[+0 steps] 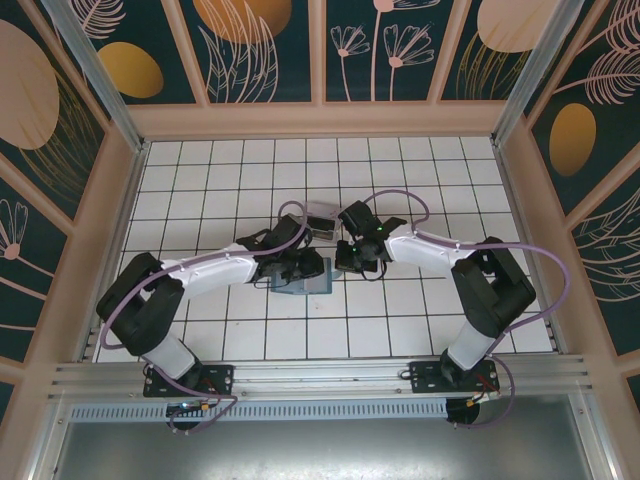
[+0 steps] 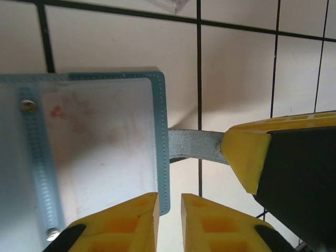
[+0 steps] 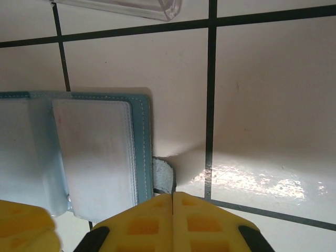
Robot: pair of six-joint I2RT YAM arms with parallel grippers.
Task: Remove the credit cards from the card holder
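Where the two wrists meet in the top view, hidden: most of the flat teal-blue bifold card holder [image 1: 312,286] is covered by the arms, and only a grey-blue strip is seen beneath them.
Cut off: in both wrist views the card holder [image 2: 100,142] [image 3: 94,152] is cropped at the left edge; of the clear plastic tray [image 3: 131,7], just the near rim is seen at the top.
Closure strap: a thin, speckled grey closure strap [image 2: 194,147] is seen protruding from the card holder's right edge. Its inner end is attached to the cover and its outer end concealed by yellow pads; one rounded corner [image 3: 164,176] is exposed.
Right gripper: the right gripper [image 3: 172,202] is clenched, its yellow pads pressed together on the strap's protruding end.
Left gripper: the left gripper [image 2: 169,205] is placed at the card holder's near right corner, with a narrow gap left between the pads. The stitched edge is not pinched.
Materials: a stitched teal border, cloudy translucent pockets, a ribbed spine strip and two small metal studs are made out.
Surface: the card holder is laid on a glossy white tiled table [image 3: 273,105] with black grout, marked by glare.
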